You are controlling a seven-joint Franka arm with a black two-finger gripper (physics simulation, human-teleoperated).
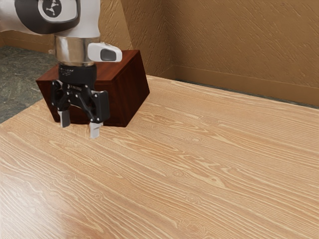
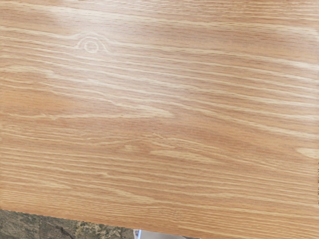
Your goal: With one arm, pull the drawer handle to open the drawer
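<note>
A dark red-brown wooden drawer box [image 1: 122, 87] stands on the light wooden table [image 1: 199, 164] near its far left corner in the exterior view. Its handle is hidden behind my hand. My black gripper [image 1: 79, 124] hangs just in front of the box, pointing down, a little above the tabletop. Its two fingers stand apart and hold nothing, so it is open. The wrist view looks straight down on bare table wood [image 2: 159, 119].
The table's left edge runs close to my hand, with grey stone floor [image 1: 20, 74] beyond it. A brown wall [image 1: 239, 40] rises behind the table. A strip of floor [image 2: 45, 226] shows past the table edge in the wrist view.
</note>
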